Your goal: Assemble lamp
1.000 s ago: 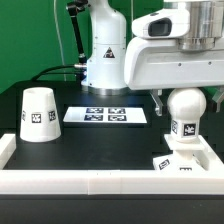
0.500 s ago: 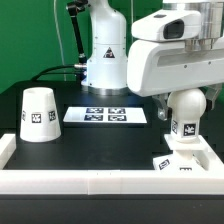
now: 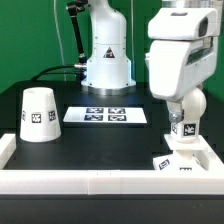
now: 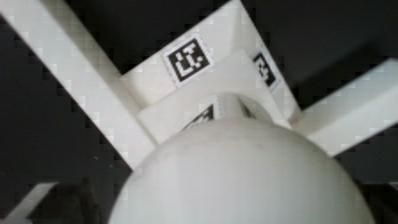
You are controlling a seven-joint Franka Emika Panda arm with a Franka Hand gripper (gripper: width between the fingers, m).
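Observation:
The ball-shaped bulb (image 3: pixel 193 104) stands upright on its short tagged neck on the flat square base (image 3: pixel 188 160) at the exterior view's right. My gripper (image 3: pixel 186 100) hangs straight down over the bulb with its fingers astride the ball, apart from it as far as shows. In the wrist view the bulb (image 4: pixel 231 175) fills the near part, with the tagged base (image 4: pixel 199 68) below it. The tapered cone shade (image 3: pixel 38 112) stands alone at the exterior view's left.
The marker board (image 3: pixel 105 116) lies mid-table between the shade and the bulb. A white raised wall (image 3: pixel 100 181) runs along the front and both sides, close around the base. The arm's own pedestal (image 3: pixel 106 60) stands behind.
My hand has turned about its vertical axis over the bulb, from broadside to narrow. The bulb's neck tag has kept its place. The shade and base have not moved.

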